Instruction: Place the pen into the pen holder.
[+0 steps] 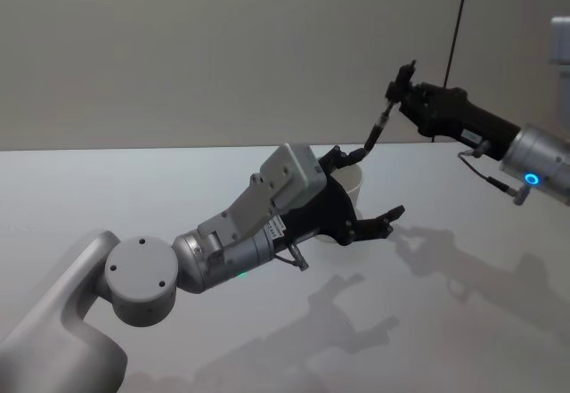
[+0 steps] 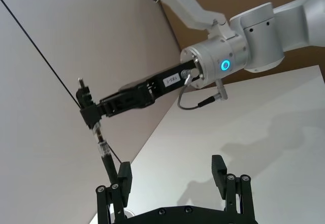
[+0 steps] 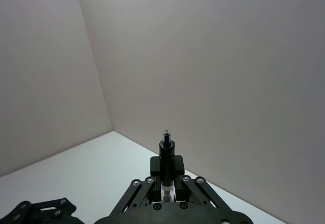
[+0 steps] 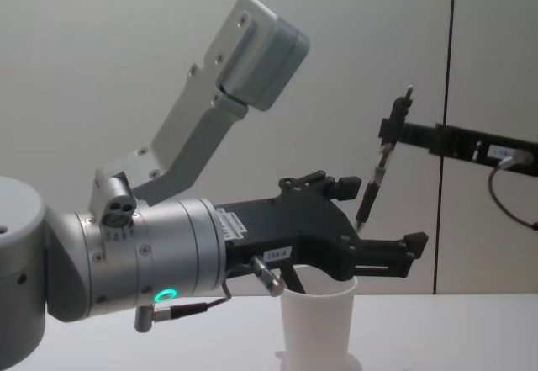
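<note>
The pen holder, a white paper cup (image 1: 349, 184) (image 4: 315, 325), stands upright on the white table. My left gripper (image 1: 367, 185) (image 4: 380, 216) (image 2: 171, 170) is open and hovers at the cup's rim, one finger on each side, not pinching it. My right gripper (image 1: 398, 92) (image 4: 391, 131) (image 2: 89, 113) (image 3: 166, 178) reaches in from the right, shut on the black pen (image 1: 381, 124) (image 4: 374, 177) (image 2: 104, 150) (image 3: 166, 145) near its upper end. The pen hangs tilted, its lower tip just above the cup's mouth, beside the left gripper's far finger.
The white table (image 1: 134, 188) stretches wide around the cup, against a plain wall. A thin black seam runs down the wall behind the right arm. The left arm's forearm (image 1: 232, 250) crosses the table's middle.
</note>
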Available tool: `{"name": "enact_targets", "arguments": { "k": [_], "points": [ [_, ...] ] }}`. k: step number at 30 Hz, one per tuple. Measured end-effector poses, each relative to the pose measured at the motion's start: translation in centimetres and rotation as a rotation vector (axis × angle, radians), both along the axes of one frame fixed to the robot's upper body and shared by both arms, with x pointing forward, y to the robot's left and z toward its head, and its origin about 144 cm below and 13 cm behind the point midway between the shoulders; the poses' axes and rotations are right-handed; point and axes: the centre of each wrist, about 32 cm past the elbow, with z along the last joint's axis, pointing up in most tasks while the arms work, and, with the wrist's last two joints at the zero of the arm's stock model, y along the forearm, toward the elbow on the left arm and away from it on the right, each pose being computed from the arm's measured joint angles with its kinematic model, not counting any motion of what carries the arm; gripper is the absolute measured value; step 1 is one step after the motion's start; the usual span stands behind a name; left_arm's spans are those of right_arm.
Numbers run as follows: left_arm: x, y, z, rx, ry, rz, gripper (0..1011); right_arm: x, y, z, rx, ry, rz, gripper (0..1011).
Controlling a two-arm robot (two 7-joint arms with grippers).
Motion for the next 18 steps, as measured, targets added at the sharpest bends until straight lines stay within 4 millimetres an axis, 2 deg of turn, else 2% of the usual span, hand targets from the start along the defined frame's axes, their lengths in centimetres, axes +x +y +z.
{"name": "enact_targets", "arguments": {
  "k": [18],
  "points": [
    [0.0,0.0,0.0,0.000,0.000,0.000,1003,2.7,1.7,-1.2,-0.055,0.030,0.020,130]
  ]
}}
